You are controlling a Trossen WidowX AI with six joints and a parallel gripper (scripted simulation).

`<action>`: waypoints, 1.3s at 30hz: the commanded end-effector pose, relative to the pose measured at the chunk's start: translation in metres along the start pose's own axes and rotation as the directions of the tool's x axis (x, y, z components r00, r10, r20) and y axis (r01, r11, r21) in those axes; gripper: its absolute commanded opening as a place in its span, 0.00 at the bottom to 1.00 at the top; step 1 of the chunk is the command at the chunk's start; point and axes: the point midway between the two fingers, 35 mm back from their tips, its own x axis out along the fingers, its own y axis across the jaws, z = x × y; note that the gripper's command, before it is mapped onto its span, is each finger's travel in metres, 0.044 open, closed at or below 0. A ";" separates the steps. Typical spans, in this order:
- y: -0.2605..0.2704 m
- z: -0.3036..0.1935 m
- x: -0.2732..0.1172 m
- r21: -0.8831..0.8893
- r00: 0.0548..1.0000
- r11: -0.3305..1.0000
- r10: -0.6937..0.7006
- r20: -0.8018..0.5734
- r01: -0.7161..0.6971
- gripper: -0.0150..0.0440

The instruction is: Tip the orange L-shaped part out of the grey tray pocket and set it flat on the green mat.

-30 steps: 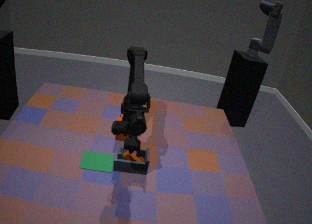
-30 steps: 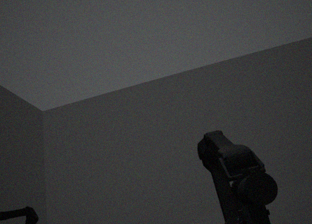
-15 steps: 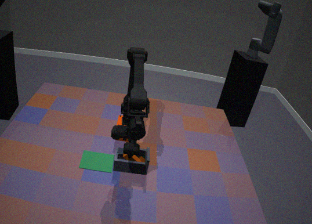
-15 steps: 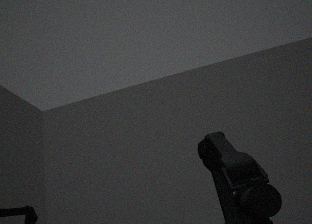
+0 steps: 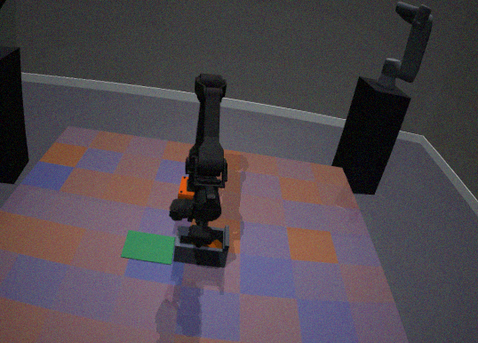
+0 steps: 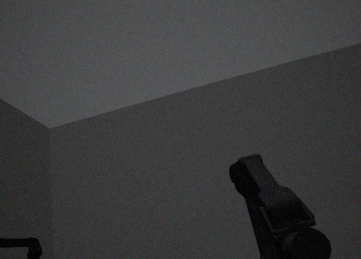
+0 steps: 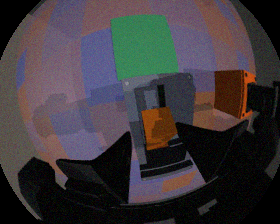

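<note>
The open tool [image 5: 201, 242] [image 7: 153, 129] hovers near the tray's edges [image 5: 201, 256] [image 7: 133, 117]

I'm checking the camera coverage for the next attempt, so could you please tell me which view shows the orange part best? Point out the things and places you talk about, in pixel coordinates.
The wrist view: the orange part [image 5: 216, 243] [image 7: 158, 125] appears there as a broad patch inside the grey tray [image 5: 200, 256] [image 7: 132, 107]. The top view shows only a sliver beside the claw [image 5: 200, 242] [image 7: 156, 162]; the exterior view shows none.
</note>
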 end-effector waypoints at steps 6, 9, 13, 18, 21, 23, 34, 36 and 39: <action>-0.001 0.000 0.002 0.000 1.000 1.000 -0.002 0.000 0.002 0.55; -0.001 0.000 0.002 0.000 1.000 1.000 -0.002 0.000 0.002 0.52; -0.001 0.000 0.002 0.000 1.000 1.000 -0.002 0.000 0.002 0.47; -0.001 0.000 0.002 0.000 1.000 1.000 -0.002 0.000 0.002 0.38; -0.001 0.000 0.002 0.000 1.000 1.000 -0.002 0.000 0.002 0.25; -0.001 0.000 0.002 0.000 1.000 1.000 -0.002 0.000 0.002 0.25; -0.001 0.000 -0.009 0.001 1.000 1.000 -0.003 -0.002 0.003 0.25; -0.001 0.000 -0.012 0.001 1.000 1.000 -0.003 -0.002 0.003 0.25; -0.001 0.000 -0.017 0.001 1.000 1.000 -0.003 -0.002 0.003 0.25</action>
